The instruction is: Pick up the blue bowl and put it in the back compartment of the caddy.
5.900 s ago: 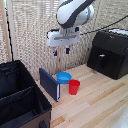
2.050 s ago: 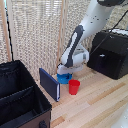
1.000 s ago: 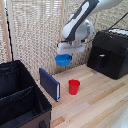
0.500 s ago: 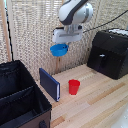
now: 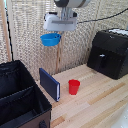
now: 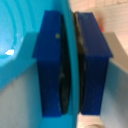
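In the wrist view, two dark blue finger pads point(image 6: 52, 65) pinch the thin rim wall of the small, round, bright blue plastic bowl point(image 5: 50, 39), one pad on each face of the wall. The white gripper point(image 5: 56, 33) carries the bowl high in the air. Down on the light wooden table point(image 5: 100, 100), the red plastic cup point(image 5: 74, 86) sits at about five o'clock from the bowl, the upright dark-blue slab point(image 5: 49, 84) near six, and the black fabric caddy point(image 5: 20, 100) toward seven. A black hard box point(image 5: 110, 52) stands at four o'clock.

Open air above caddy point(image 5: 20, 95), book point(image 5: 49, 84) beside
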Robot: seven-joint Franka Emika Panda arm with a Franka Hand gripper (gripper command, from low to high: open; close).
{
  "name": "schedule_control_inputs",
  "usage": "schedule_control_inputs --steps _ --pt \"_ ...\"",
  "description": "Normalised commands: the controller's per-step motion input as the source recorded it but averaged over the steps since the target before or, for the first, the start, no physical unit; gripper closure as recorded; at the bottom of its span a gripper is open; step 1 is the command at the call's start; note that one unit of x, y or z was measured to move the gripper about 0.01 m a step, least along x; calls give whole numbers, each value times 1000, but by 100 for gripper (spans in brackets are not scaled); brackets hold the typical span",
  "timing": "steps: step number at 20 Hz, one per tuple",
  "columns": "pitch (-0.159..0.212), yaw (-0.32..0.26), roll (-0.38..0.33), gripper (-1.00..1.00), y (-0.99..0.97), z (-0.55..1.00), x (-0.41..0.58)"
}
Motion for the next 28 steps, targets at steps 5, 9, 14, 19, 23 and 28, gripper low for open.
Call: schedule_control_inputs --steps 5,9,14,19,23,28 --pt "0 0 19 100 895 562 -27" --pt "0 0 -19 100 939 356 -35" --pt "2 0 -31 100 950 201 -45" --pt "3 0 -85 100 911 -62 -39" --pt "1 0 -122 100 844 -244 0" --pt "0 17 -144 100 722 -350 70"
